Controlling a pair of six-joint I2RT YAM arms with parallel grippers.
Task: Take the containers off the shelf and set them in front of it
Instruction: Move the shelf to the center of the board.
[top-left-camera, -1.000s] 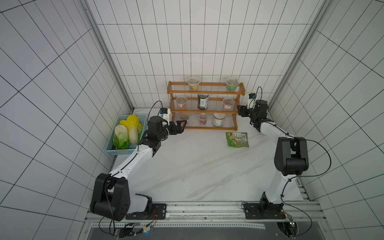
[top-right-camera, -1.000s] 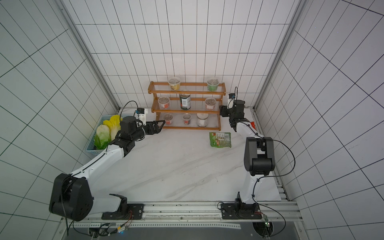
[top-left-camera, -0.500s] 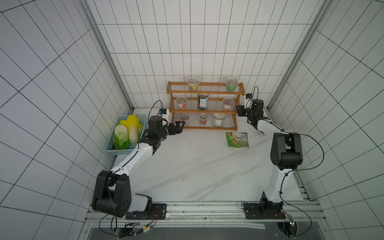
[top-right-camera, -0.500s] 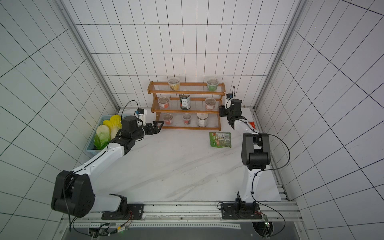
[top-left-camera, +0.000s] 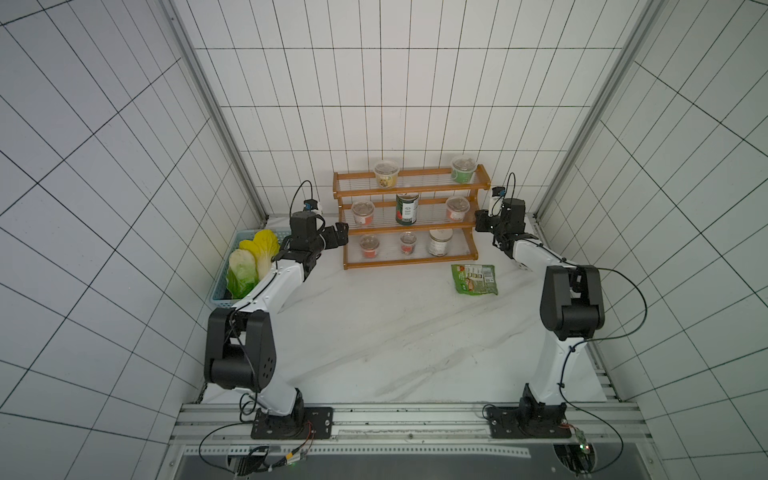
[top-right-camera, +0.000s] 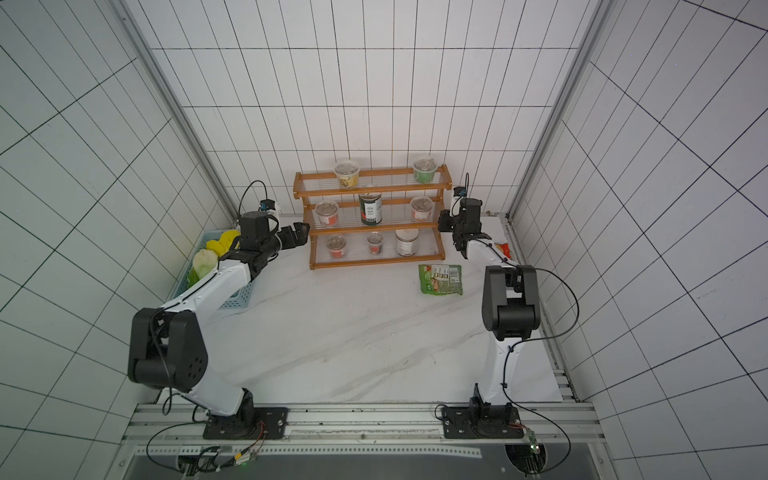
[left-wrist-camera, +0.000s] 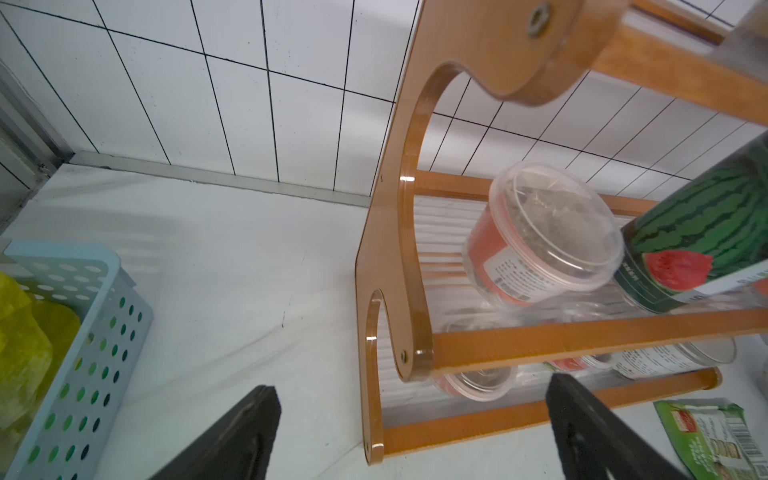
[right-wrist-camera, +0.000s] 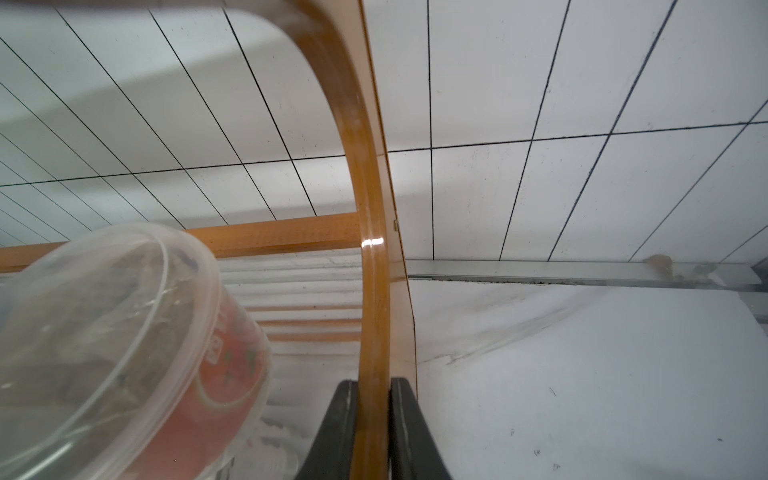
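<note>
In both top views the shelf (top-left-camera: 409, 262) stands at the far edge of the bench (top-left-camera: 374, 332), and I count every container on it. The top tier has a yellow-label cup (top-left-camera: 386, 174) and a green-label cup (top-left-camera: 462, 170). The middle tier has a left red cup (top-left-camera: 363, 212), the tin can (top-left-camera: 406, 210) and a right red cup (top-left-camera: 457, 208). The bottom tier has a lower red cup (top-left-camera: 368, 245), a small red cup (top-left-camera: 408, 243) and the white-lidded jar (top-left-camera: 440, 242).

In front of the shelf the bench carries only a snack packet (top-left-camera: 473, 279), off to the right. By my reckoning nothing is done yet: all eight containers are left to move. My left jaws hang just beside the shelf's left end and my right jaws sit at its right end. A blue basket (top-left-camera: 232, 274) sits left of the shelf.

Left wrist view: the fingers (left-wrist-camera: 232, 436) are spread wide and hold nothing. The shelf (left-wrist-camera: 399, 249) shows its left side panel just ahead of them, apart. Beyond it the left red cup (left-wrist-camera: 540, 237) and tin can (left-wrist-camera: 698, 232) stand on their tier.

Right wrist view: the fingers (right-wrist-camera: 336, 432) are pressed onto the shelf (right-wrist-camera: 370, 270), pinching its right side panel rather than a cup. The right red cup (right-wrist-camera: 124, 353) stands just inside that panel, untouched. I judge this either a brace on the shelf or a miss. Either way that arm must let go before it can lift a container.
</note>
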